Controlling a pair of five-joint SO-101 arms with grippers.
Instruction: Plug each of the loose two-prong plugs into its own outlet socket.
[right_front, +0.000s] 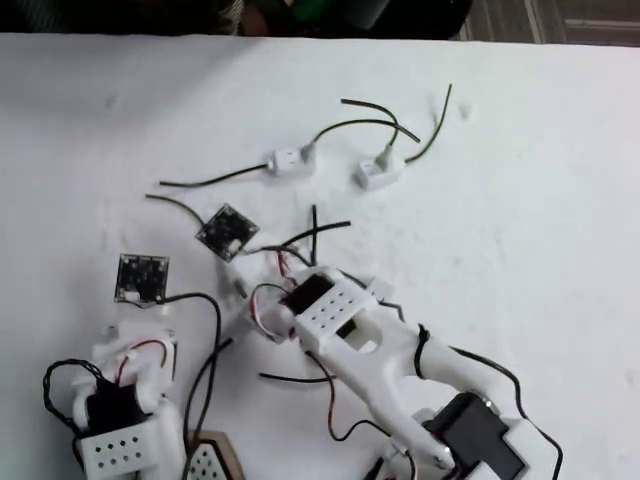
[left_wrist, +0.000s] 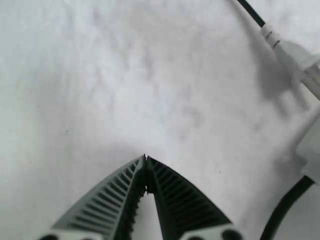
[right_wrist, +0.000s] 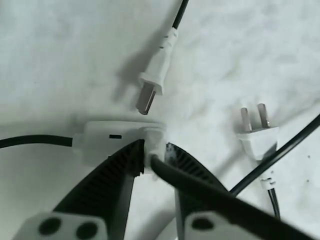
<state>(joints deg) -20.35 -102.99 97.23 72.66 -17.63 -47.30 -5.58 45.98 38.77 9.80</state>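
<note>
My right gripper (right_wrist: 156, 150) is shut on a white plug (right_wrist: 154, 139) that sits against a white socket block (right_wrist: 102, 142) with a black cable. Two loose two-prong plugs lie beyond it: one (right_wrist: 156, 75) points its prongs at the block, the other (right_wrist: 257, 132) lies off to the side, prongs up. From above, the right arm (right_front: 335, 310) covers this spot mid-table. My left gripper (left_wrist: 145, 167) is shut and empty over bare table; another white plug (left_wrist: 295, 52) on a black cable lies farther off. Two white socket blocks (right_front: 288, 160) (right_front: 378, 172) lie at the back.
The two black square pieces (right_front: 227, 231) (right_front: 141, 277) are camera boards, one on each arm's wrist. Loose black cables (right_front: 330, 230) cross the middle of the white table (right_front: 540, 200). The left arm (right_front: 125, 400) stands at the front left. The right side is bare.
</note>
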